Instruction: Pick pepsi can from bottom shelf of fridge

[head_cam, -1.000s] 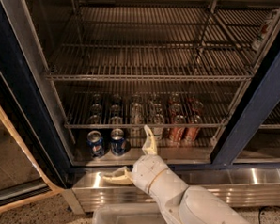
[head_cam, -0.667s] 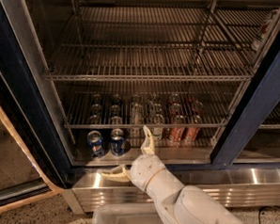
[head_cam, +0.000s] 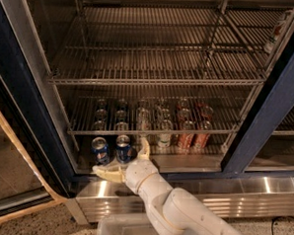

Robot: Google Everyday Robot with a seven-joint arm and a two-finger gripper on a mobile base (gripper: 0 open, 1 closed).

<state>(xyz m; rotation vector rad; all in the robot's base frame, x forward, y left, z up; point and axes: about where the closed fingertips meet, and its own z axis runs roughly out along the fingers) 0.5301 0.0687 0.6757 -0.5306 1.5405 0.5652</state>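
- Dark-blue pepsi can (head_cam: 123, 148): upright at the front of the bottom shelf (head_cam: 194, 164), twin can (head_cam: 100, 150) at its 9 o'clock.
- Cream gripper (head_cam: 120, 157): jaws open, shifted toward 9 o'clock in the last second, now flanking the can; closing looks due.

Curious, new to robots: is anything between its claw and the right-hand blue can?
Nothing; in the camera view the open gripper sits just before the pepsi can, gap bare.

Spread end effector (head_cam: 119, 155) faces pepsi can (head_cam: 123, 147); twin can (head_cam: 100, 150) crowds beside, wire rack (head_cam: 84, 131) overhead.
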